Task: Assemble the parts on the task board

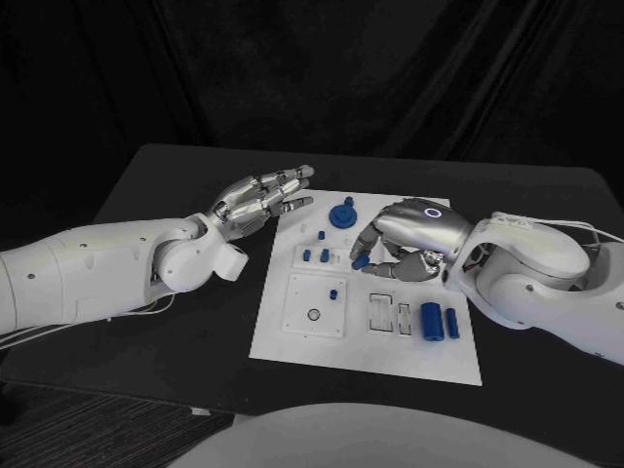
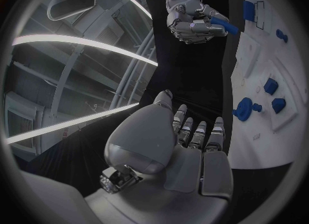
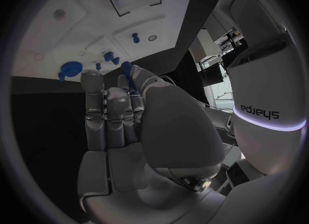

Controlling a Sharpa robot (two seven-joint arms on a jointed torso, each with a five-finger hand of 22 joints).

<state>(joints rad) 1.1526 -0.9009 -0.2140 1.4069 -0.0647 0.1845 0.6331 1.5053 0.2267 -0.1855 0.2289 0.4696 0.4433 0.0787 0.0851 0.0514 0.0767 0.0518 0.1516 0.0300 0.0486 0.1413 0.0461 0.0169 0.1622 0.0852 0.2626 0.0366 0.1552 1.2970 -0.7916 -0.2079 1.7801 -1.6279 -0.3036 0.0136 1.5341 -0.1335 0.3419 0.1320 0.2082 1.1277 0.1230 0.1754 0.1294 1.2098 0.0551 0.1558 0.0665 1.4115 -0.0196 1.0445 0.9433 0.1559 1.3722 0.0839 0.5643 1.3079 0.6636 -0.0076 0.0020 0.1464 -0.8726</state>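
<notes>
My right hand [image 1: 413, 237] pinches a blue part [image 1: 360, 261] just above the white task board [image 1: 375, 361] on the worktop [image 1: 158, 175]. My left hand [image 1: 260, 200] hovers empty, fingers spread, beside the board's left edge. More blue cylinders [image 1: 439, 321] lie on the board near my right arm.

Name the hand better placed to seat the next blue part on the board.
Right. The right hand is over the task board and already holds a blue part. The left hand hovers empty beside the board's edge.
</notes>
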